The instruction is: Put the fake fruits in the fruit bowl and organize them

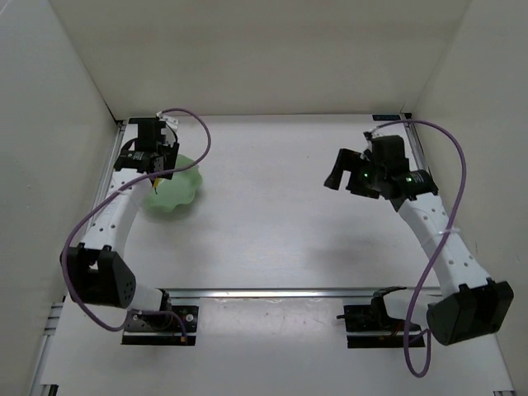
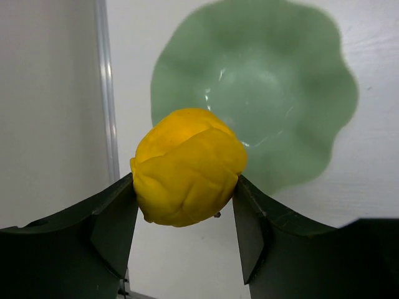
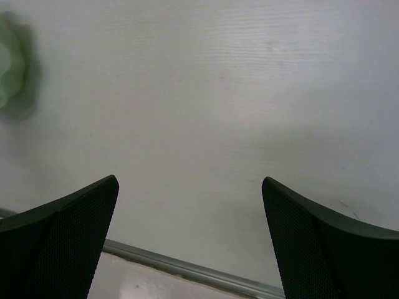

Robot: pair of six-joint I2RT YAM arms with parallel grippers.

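My left gripper (image 2: 185, 196) is shut on the small yellow fake fruit (image 2: 187, 167), which sits squeezed between the two dark fingers. The pale mint-green fruit bowl (image 2: 262, 87) with a wavy rim lies below and beyond the fruit, and it holds nothing. In the top view the left gripper (image 1: 156, 175) hovers over the bowl's (image 1: 177, 194) far left rim, and the fruit (image 1: 155, 179) shows as a small yellow speck. My right gripper (image 3: 190, 190) is open and empty above bare table, also seen at the right in the top view (image 1: 340, 176).
A metal rail (image 2: 105, 87) runs along the table's left edge beside the bowl. White walls enclose the table on three sides. A rail (image 1: 280, 292) crosses the near edge in front of the arm bases. The bowl's edge shows at far left in the right wrist view (image 3: 9, 62).
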